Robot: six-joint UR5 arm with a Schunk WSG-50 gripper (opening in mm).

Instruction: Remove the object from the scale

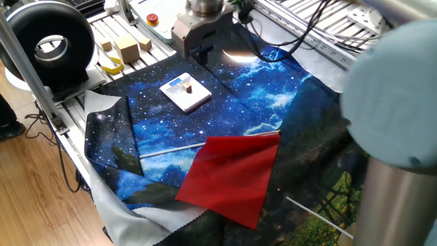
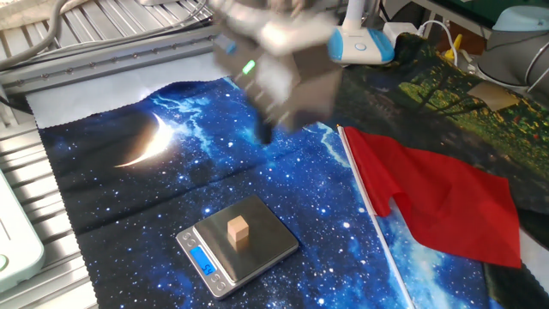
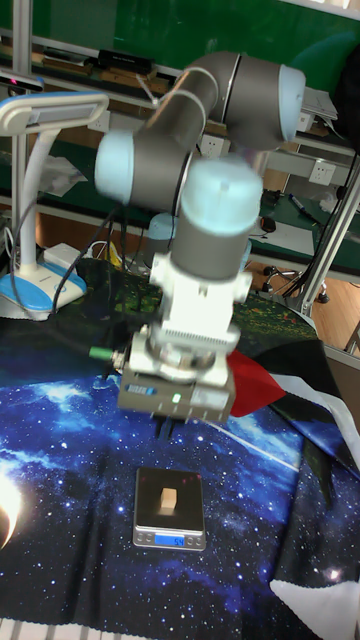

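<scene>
1 tiny cube [image 2: 238,231] sits on the scale [image 2: 257,255], below and just ahead of the gripper [image 3: 172,427], finger gap too blurry to tell.
</scene>
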